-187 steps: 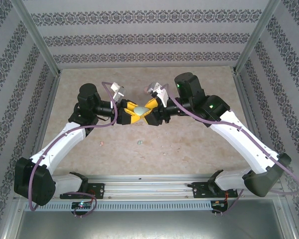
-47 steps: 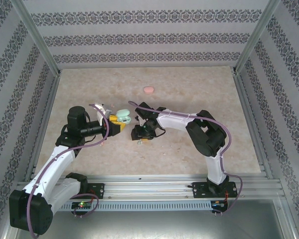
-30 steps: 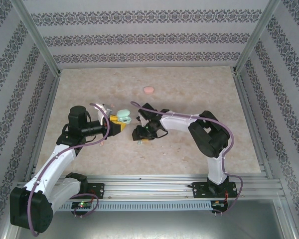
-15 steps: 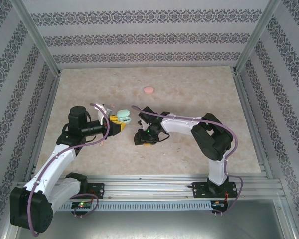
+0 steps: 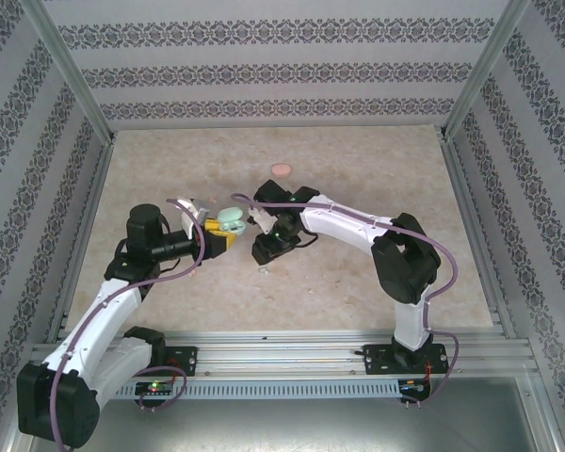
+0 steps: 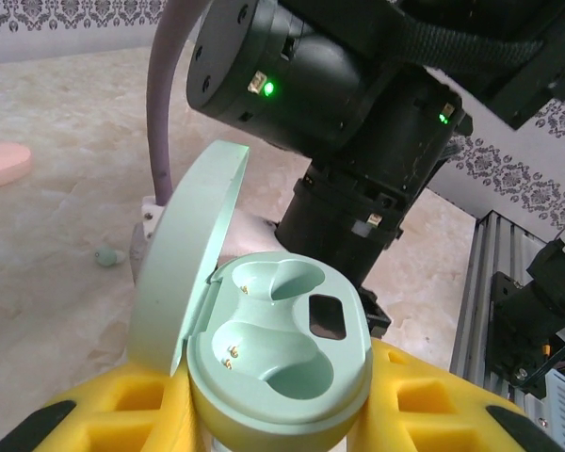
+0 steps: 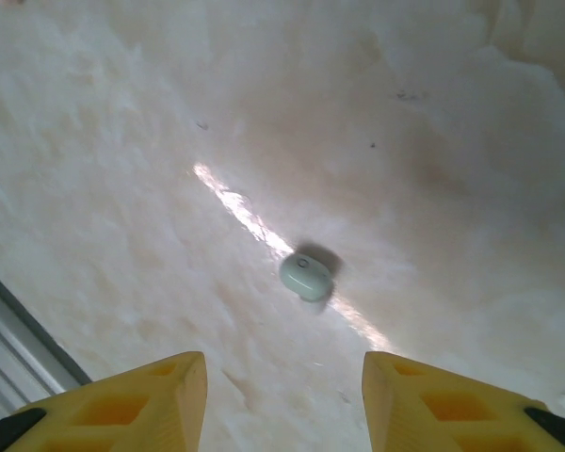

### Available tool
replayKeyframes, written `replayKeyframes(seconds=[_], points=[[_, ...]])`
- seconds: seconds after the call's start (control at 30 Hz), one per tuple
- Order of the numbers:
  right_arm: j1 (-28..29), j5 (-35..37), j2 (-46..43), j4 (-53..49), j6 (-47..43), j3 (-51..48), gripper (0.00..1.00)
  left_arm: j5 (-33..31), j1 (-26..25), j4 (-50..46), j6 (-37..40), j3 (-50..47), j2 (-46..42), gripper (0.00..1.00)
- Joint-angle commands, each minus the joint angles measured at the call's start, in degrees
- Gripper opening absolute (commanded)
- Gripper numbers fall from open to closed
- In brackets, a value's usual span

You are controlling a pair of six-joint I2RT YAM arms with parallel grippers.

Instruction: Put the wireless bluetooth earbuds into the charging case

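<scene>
Small mint green plastic earbud [image 7: 306, 276] is lying loose on the marble-look table [image 7: 122, 141]. The right tool [image 7: 284, 391] hangs over it, jaws apart and empty. Left tool [image 5: 220, 235] clamps the open mint green oval charging case [image 6: 278, 353], both sockets bare, so nothing's in yet.

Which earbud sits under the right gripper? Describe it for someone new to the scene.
On the marble-look table, find the right gripper hanging open near the middle, fingers pointing down. Just below it lies a mint green earbud, loose on the surface. It is a tiny rounded pebble, far smaller than the open mint green charging case nearby.
</scene>
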Motion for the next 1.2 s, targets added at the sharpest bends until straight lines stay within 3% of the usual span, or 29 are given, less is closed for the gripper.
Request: replayKeyframes(seconds=[0.0, 0.2, 0.63, 1.17], points=[[1.04, 4.64, 1.34, -4.66, -7.87, 1.77, 0.47, -0.67, 0.53, -1.86, 0.50, -0.82, -2.00, 0.14], [3.02, 6.61, 2.66, -1.71, -10.84, 0.70, 0.48, -0.85, 0.53, -2.62, 0.67, -1.26, -3.17, 0.14], [4.47, 8.38, 8.15, 1.53, -8.01, 0.86, 0.50, -0.86, 0.51, -0.82, -0.70, -2.01, -3.05, 0.14], [-0.02, 8.64, 6.85, 5.58, 2.53, -3.47, 0.30, -0.36, 0.53, -0.72, -0.46, -1.03, -1.66, 0.14]])
